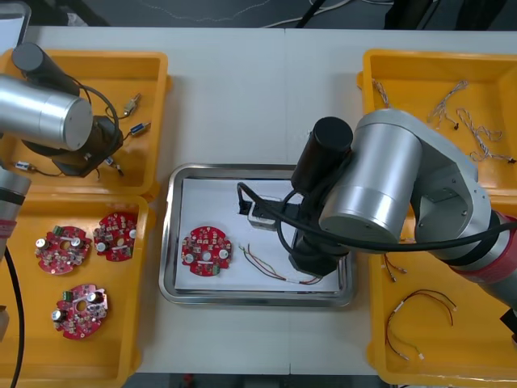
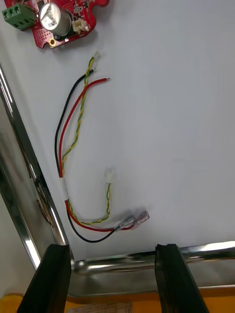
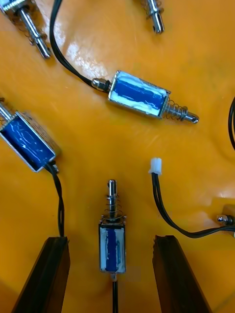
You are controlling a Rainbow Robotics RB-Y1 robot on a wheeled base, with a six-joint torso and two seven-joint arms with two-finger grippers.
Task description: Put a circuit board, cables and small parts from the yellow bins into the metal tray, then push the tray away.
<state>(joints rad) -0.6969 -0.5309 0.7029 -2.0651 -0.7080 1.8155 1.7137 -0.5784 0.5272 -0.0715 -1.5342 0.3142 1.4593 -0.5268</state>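
We hold the left gripper (image 3: 110,238) spread at the metal tray's (image 1: 166,242) 10 o'clock, 1 small metal part (image 3: 112,247) lengthwise between its fingers; the right gripper (image 2: 111,246), released, hangs over the tray.

One tray (image 1: 171,242) is lying between four bins: the far-left bin (image 1: 157,81), near-left bin (image 1: 121,323), far-right bin (image 1: 404,73) and near-right bin (image 1: 468,339). Four boards are showing: one board (image 1: 206,250) inside the tray and three more (image 1: 62,249) (image 1: 115,236) (image 1: 79,309) in the near-left bin. One bunch of wires (image 2: 61,151), red, black and yellow, is lying inside the tray, right of that board. Two cables (image 1: 420,311) (image 1: 393,267) are resting in the near-right bin. A tangle (image 1: 477,137) of pale cables, too knotted for counting, is lying in the far-right bin. Six parts (image 3: 139,95) (image 3: 29,146) (image 3: 112,242) (image 3: 32,29) (image 3: 154,14) (image 3: 226,220) are showing in the far-left bin, some cut off at the view's edge. Two grippers are hanging: the left gripper (image 3: 110,239) over the far-left bin, the right gripper (image 2: 112,249) over the tray.
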